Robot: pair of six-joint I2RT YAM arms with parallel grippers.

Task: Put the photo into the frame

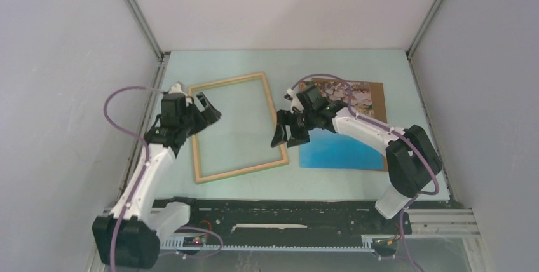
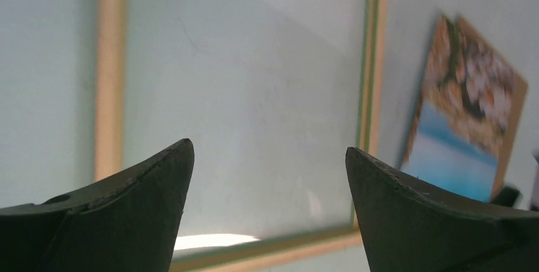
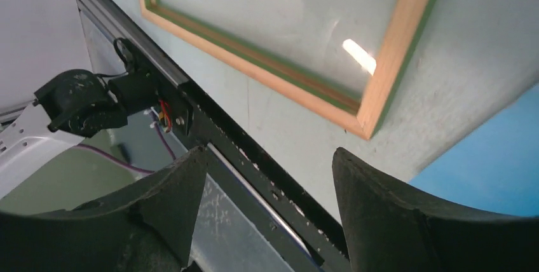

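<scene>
Only the top view shows both arms at once. The frame [image 1: 241,171] lies flat on the table [image 1: 356,62], pale wood face up, left of centre. The photo [image 1: 340,151] lies flat to its right on a brown board [image 1: 380,94], just beside the frame and not in it.

The left wrist view adds green edging along the frame's [image 2: 372,62] right rail, with the photo [image 2: 454,132] beyond it, rocks above blue water. The right wrist view shows the frame's [image 3: 381,75] near corner, green on its sides, and a blue corner of the photo [image 3: 496,176].

The left gripper [image 1: 204,110] has its jaws wide apart and grips nothing. It sits at the frame's left rail near the far corner, and in its own view the gripper [image 2: 268,147] looks across the frame.

The right gripper [image 1: 289,136] is also spread, with nothing between its fingers [image 3: 381,221]. It points down at the frame's right rail near the near corner, and it does not touch the rail.

Both arms reach forward, forearms angled inward toward the frame.
</scene>
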